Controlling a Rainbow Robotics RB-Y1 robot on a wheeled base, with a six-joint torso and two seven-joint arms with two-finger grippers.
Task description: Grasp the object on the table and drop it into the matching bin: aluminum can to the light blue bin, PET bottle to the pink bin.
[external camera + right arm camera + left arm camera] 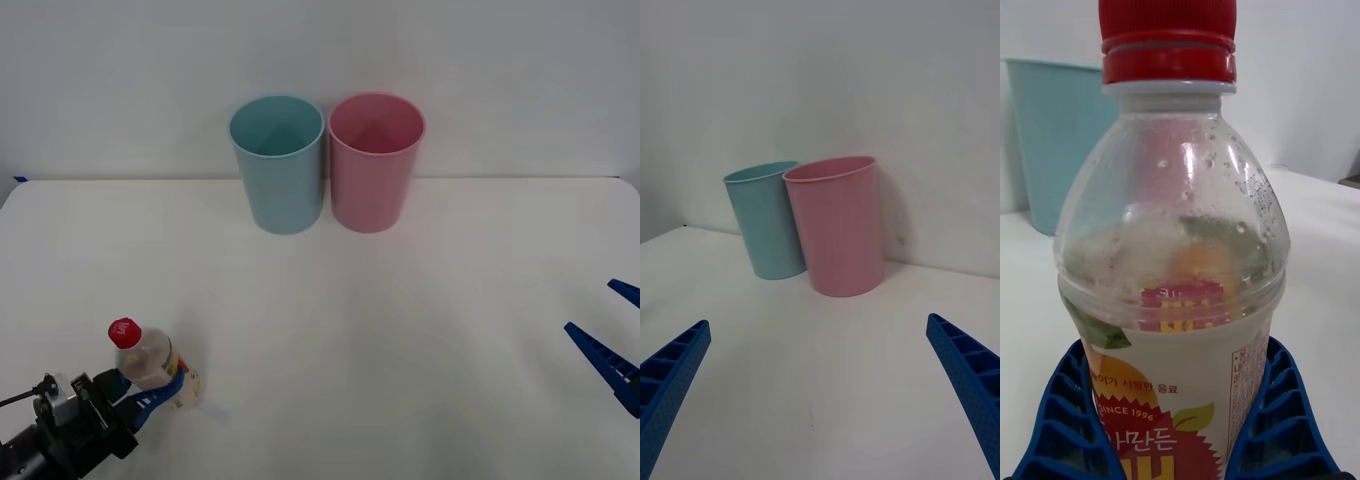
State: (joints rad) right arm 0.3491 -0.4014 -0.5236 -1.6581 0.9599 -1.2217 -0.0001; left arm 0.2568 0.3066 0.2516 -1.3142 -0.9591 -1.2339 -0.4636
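1. One step in hand — the grasp: left claw (150, 395) at 7 o'clock on the table (400, 340), fingers closed around the PET bottle (150, 362).
2. Next, I'd say: lift, carry toward 1 o'clock, over the pink bin (374, 160).
3. Right claw (612, 345) waits at 4 o'clock — spread wide, holding nothing.

PET bottle (1172, 300) base cut off at left wrist frame edge, lower label hidden behind blue fingers (1060, 420), right gripper (612, 335) arm cropped at front view's edge, label print in front view too small to read
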